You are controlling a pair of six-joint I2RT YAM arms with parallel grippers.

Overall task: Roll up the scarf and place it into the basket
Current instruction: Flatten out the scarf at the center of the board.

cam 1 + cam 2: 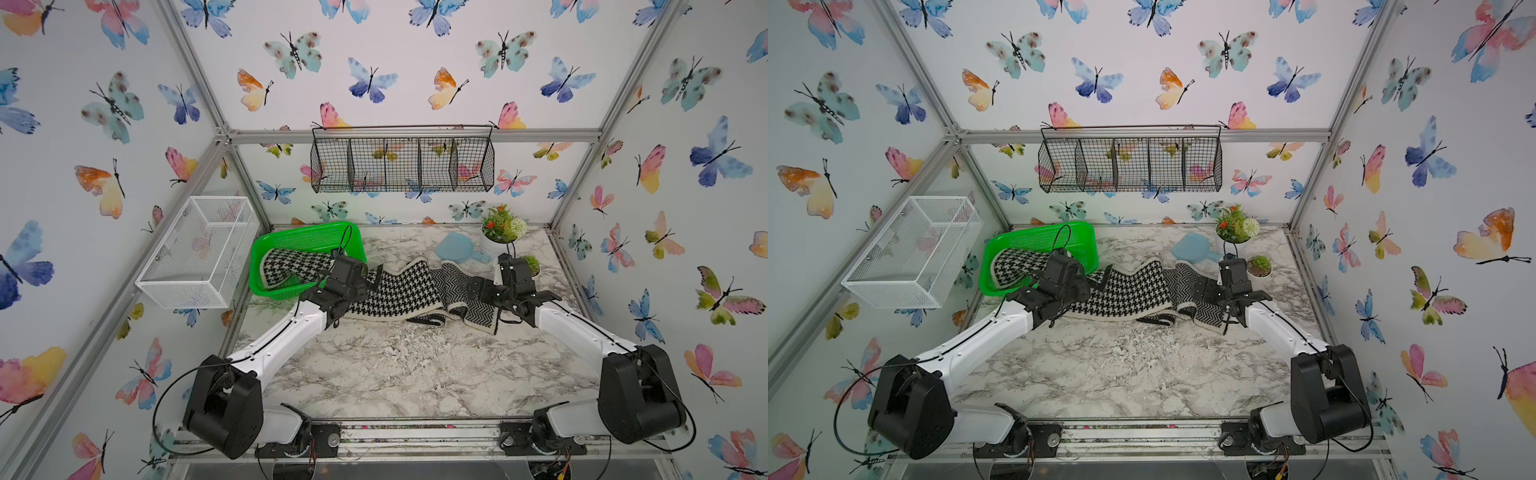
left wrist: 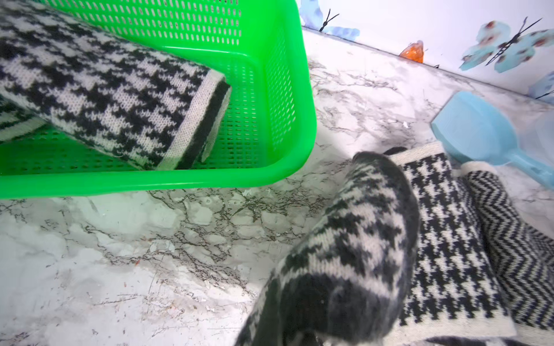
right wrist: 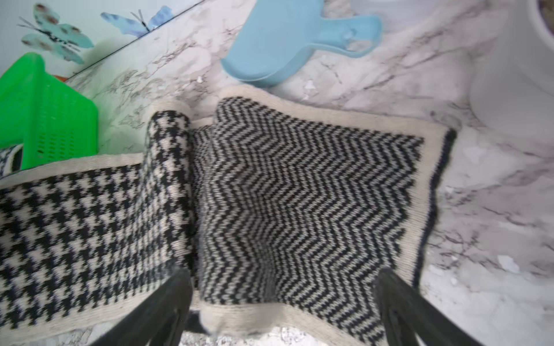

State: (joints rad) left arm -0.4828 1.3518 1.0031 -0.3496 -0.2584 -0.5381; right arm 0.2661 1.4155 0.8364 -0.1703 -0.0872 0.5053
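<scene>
The left gripper (image 1: 375,277) is clenched. Its fingers are hidden in the left wrist view, where a raised fold of the scarf (image 2: 434,227) bunches right up to the lens, so it seems to pinch that fold. The right gripper (image 3: 284,305) is released: its fingers (image 3: 162,311) stand wide apart over the zigzag end, which lies slack between them.

The scarf's long axis runs across the table (image 1: 415,365), from the basket (image 1: 266,249) at rear left to the right arm. Its houndstooth end lies doubled inside the basket; the rest trails out in folds and ripples over the marble.

A blue scoop (image 1: 457,247) lies just beside the scarf's back edge, with two potted plants (image 1: 503,226) near the right wrist. Bare marble stretches in front of the scarf to the arm bases.

In both top views the left arm hides where the scarf crosses the basket's rim; only the right wrist view shows the parted fingers.
</scene>
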